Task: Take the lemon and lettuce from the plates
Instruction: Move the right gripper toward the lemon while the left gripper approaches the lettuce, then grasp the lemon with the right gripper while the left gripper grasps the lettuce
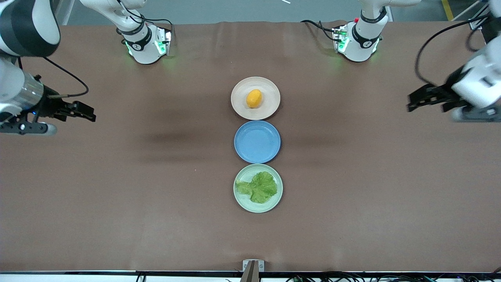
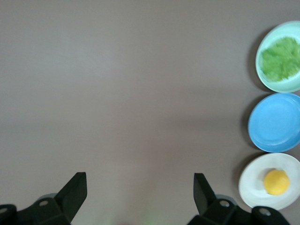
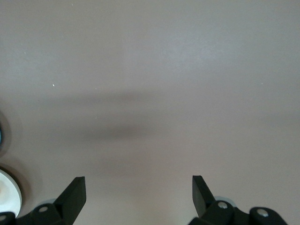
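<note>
Small oval orange-yellow lemon (image 1: 254,98) on pale beige-pink round plate (image 1: 270,111); crinkly green lettuce leaf (image 1: 260,187) on mint green plate (image 1: 242,202); blue plate (image 1: 257,141) between; left gripper (image 1: 411,101) and right gripper (image 1: 91,113) over bare brown table (image 1: 117,188) ends, jaws wide, empty

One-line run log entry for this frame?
phase: pre-grasp | lemon: on beige plate | lettuce: on green plate | left gripper: open, over bare table | right gripper: open, over bare table
</note>
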